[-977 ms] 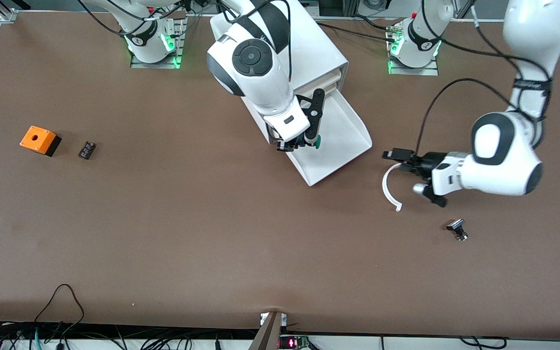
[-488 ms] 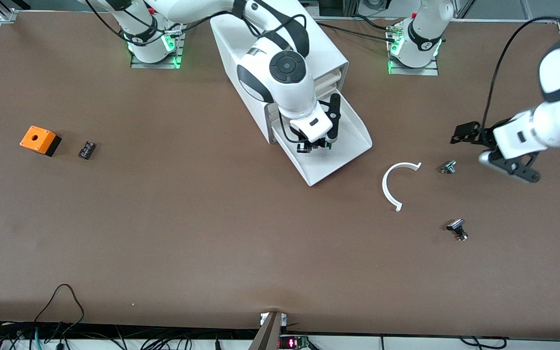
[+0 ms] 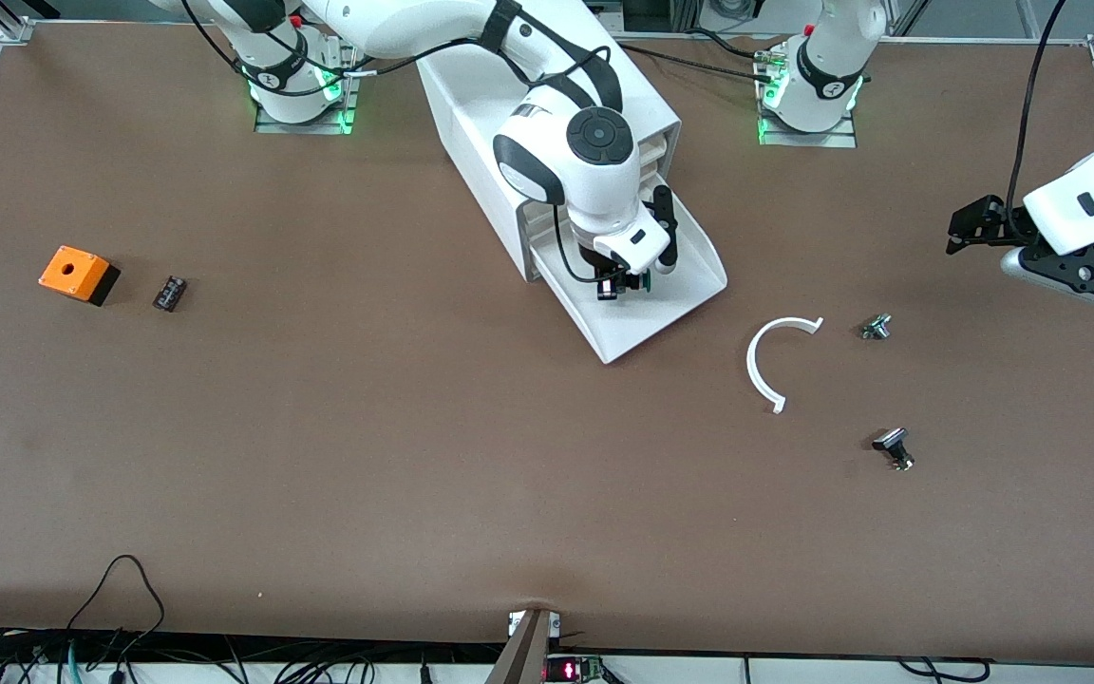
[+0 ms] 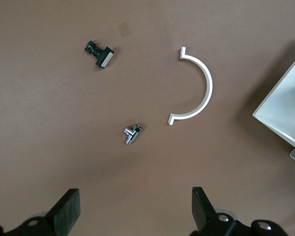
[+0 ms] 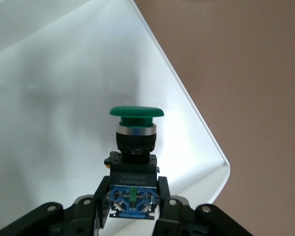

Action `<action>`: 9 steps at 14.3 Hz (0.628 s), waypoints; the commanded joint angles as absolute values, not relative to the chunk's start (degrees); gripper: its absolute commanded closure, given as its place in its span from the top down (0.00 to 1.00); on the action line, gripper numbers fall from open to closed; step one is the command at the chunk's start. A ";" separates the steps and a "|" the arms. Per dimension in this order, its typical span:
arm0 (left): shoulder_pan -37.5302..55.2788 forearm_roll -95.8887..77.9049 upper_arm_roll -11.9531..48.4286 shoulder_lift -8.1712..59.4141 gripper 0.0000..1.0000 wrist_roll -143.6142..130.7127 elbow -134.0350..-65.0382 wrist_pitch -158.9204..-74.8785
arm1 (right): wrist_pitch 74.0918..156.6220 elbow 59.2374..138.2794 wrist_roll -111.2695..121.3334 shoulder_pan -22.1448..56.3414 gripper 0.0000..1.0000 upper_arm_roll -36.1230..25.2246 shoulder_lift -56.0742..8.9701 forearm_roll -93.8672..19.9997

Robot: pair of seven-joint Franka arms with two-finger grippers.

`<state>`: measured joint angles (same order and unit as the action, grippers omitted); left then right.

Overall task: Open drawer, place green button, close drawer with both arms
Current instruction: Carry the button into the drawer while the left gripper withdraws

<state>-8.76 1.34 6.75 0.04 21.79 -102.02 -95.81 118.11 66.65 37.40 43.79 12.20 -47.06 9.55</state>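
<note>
The drawer (image 3: 675, 285) is pulled out of the white cabinet (image 3: 471, 104), its white tray open. My right gripper (image 3: 625, 285) is over the tray, shut on the button (image 3: 644, 282). In the right wrist view the gripper (image 5: 133, 199) clamps the button's dark blue-black body, and the green cap (image 5: 136, 112) points sideways. My left gripper (image 3: 979, 237) is open and empty, over bare table at the left arm's end. In the left wrist view its fingers (image 4: 64, 211) stand wide apart.
A white C-shaped strip (image 3: 763, 366), a small metal part (image 3: 876, 328) and a black-capped button (image 3: 892, 446) lie between the drawer and the left arm's end. All three show in the left wrist view (image 4: 199, 88). An orange box (image 3: 77, 274) and a small black block (image 3: 169, 293) lie at the right arm's end.
My left gripper has drawn away from the white strip toward the left arm's end, uncovering the small metal part. My right gripper has carried the button farther in over the drawer tray.
</note>
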 commanded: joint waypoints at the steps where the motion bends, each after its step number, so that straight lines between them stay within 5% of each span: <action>1: -8.44 3.16 6.86 -2.02 1.00 19.78 -102.22 -95.54 | 117.85 64.60 39.73 44.38 0.09 11.60 -49.56 10.63; 7: -9.67 2.90 6.77 -1.23 1.00 12.94 -100.55 -95.36 | 119.95 64.69 39.20 45.44 0.15 11.51 -52.29 12.57; 9: -10.45 2.81 6.68 -1.23 1.00 10.38 -100.46 -95.71 | 122.42 64.78 38.76 45.44 0.39 11.51 -52.91 12.40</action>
<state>-9.51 1.74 6.63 -1.07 13.07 -101.22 -95.86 120.97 66.61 39.00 44.76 11.91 -51.41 11.52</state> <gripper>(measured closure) 0.000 0.590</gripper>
